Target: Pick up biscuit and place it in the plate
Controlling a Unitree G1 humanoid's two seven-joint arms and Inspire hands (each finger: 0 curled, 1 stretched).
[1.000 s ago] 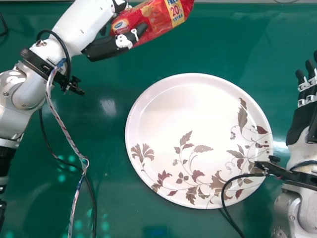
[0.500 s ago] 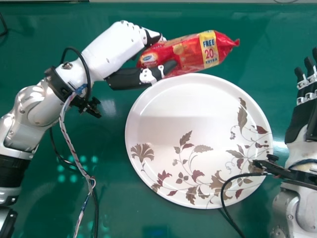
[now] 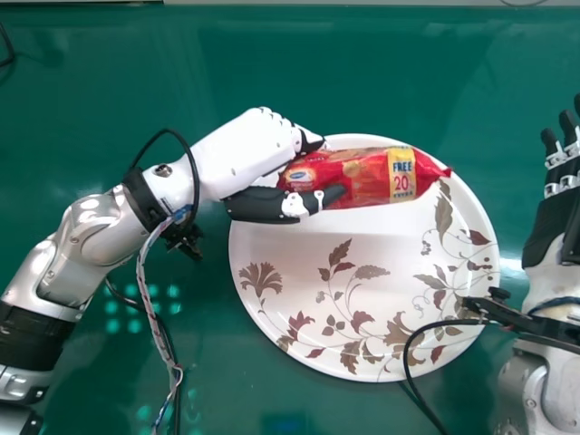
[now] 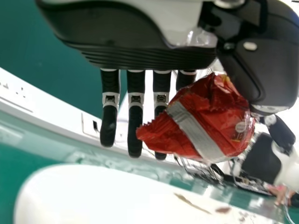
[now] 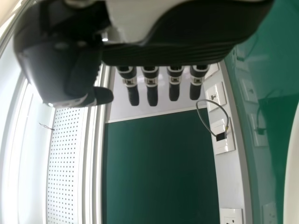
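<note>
Pinching one end of the biscuit packet [image 3: 367,177] between the thumb and fingers of the left hand [image 3: 237,156], and pointing its long axis outward toward the robot's right — nearly crosswise over the far part of the plate [image 3: 294,231], with the free tip close to the rim. Best eased a little nearer the robot before lowering and release — otherwise likely to land on the rim.
</note>
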